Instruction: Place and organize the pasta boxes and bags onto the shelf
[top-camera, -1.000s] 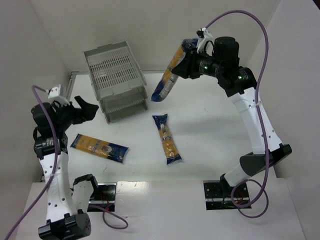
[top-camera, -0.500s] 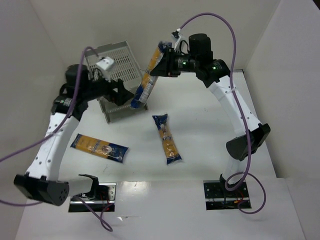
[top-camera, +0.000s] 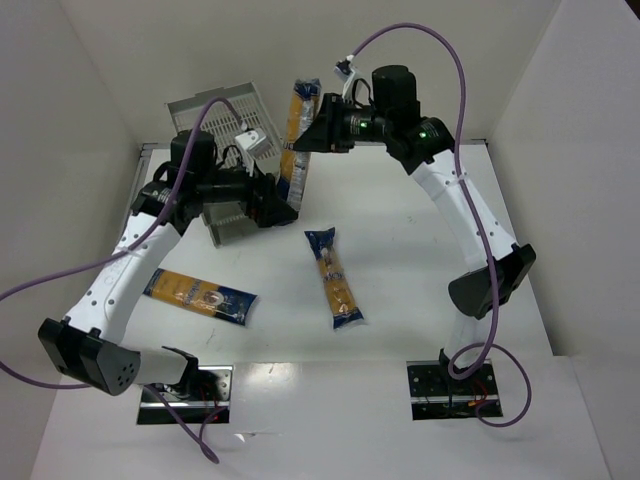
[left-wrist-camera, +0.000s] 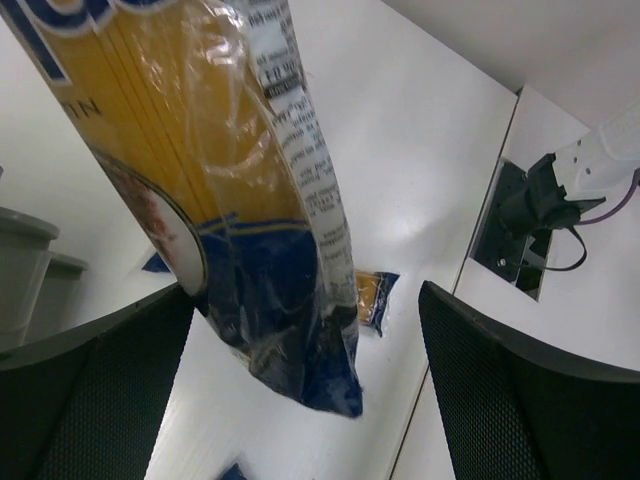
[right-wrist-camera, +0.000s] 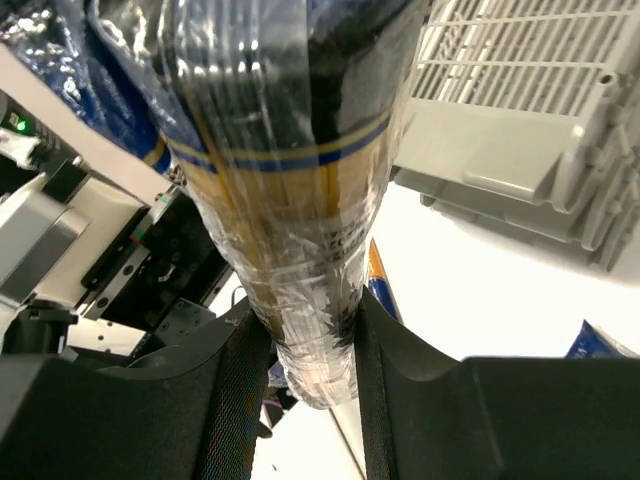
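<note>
STEP: likely two-arm steadying | right gripper (top-camera: 316, 130): clenched on upper part of spaghetti packet (top-camera: 295, 150), hanging upright just beside shelf (top-camera: 215, 112) | left gripper (left-wrist-camera: 300, 335): released, jaws straddling lower end | DO: close left squarely, level packet, then slide in

Pasta packet (right-wrist-camera: 285, 190) in right claw (right-wrist-camera: 312, 335)

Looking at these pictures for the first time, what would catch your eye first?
The right gripper holds one pasta packet upright in the air beside the grey rack, with the open left gripper straddling its lower end. Two more packets lie flat on the table, one at left, one mid-table.
</note>
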